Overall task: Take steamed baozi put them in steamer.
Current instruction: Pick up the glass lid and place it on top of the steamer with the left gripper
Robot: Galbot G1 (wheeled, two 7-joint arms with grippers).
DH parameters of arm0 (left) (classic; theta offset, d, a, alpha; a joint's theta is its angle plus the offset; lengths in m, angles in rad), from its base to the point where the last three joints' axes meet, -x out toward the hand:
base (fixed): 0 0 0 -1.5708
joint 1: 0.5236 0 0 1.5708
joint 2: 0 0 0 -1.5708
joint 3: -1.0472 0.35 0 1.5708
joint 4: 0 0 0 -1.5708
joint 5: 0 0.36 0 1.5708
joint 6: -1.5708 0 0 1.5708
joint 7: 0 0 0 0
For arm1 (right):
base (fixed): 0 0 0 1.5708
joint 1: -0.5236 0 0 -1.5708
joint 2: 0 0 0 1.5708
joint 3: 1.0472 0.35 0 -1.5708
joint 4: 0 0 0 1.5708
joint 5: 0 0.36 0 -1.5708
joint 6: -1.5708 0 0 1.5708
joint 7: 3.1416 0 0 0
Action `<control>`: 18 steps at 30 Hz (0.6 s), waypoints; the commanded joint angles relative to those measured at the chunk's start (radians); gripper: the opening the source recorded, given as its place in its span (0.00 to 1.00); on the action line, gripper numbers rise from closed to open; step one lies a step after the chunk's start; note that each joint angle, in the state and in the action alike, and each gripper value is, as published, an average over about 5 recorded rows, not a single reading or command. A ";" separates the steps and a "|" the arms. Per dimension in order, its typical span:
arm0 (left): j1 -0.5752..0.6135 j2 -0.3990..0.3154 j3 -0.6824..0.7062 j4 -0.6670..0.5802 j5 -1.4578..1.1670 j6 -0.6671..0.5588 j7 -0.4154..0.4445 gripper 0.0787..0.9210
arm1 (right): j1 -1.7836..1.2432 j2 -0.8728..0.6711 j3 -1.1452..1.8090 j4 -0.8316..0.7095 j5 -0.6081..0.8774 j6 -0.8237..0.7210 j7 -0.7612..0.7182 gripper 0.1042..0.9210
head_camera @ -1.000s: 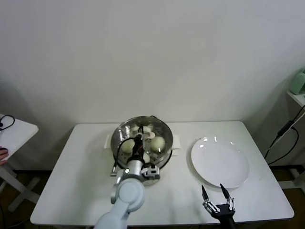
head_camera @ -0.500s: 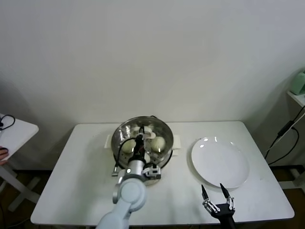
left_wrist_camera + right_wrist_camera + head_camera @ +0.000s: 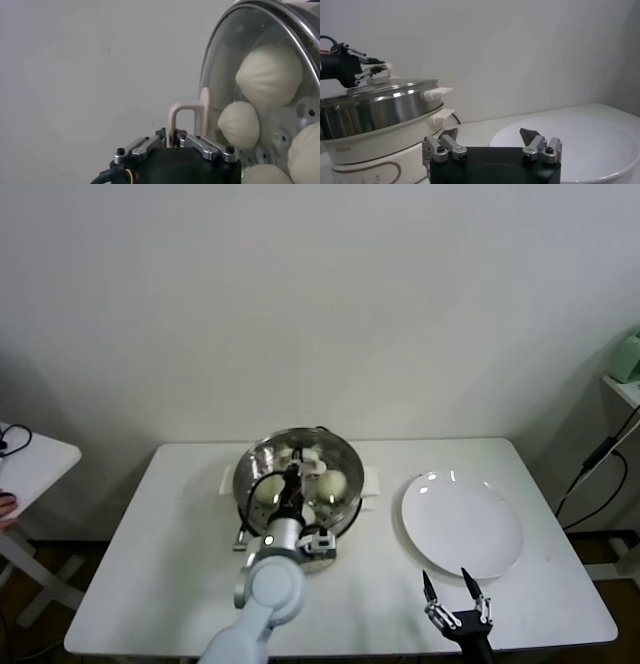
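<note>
Steamer (image 3: 296,476) near the table's (image 3: 160,564) back edge, glass lid (image 3: 235,60) on, baozi (image 3: 269,74) inside, left gripper (image 3: 176,131) pinching the lid handle (image 3: 186,116), right gripper (image 3: 451,592) spread wide, empty, near front edge beside white plate (image 3: 462,524).

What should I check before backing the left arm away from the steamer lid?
1. Baozi in steamer: ok, four show through the glass.
2. No baozi on the plate: ok.
3. Glass lid seated level on the steamer rim: ok.
4. Left gripper off the lid handle: not ok, it is right at the handle.
5. Right gripper out of the way: ok, fingers open, at the table's near edge by the plate.
</note>
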 commanded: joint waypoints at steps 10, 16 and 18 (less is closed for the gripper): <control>0.022 0.026 -0.008 -0.040 -0.016 0.003 -0.010 0.52 | 0.001 0.000 0.000 0.003 -0.001 0.001 0.000 0.88; 0.041 0.045 -0.014 -0.077 -0.041 0.003 -0.013 0.73 | 0.002 0.000 -0.002 0.003 -0.002 0.000 -0.001 0.88; 0.046 0.049 -0.015 -0.092 -0.050 0.003 -0.013 0.78 | 0.002 0.000 -0.002 0.004 -0.003 -0.001 -0.001 0.88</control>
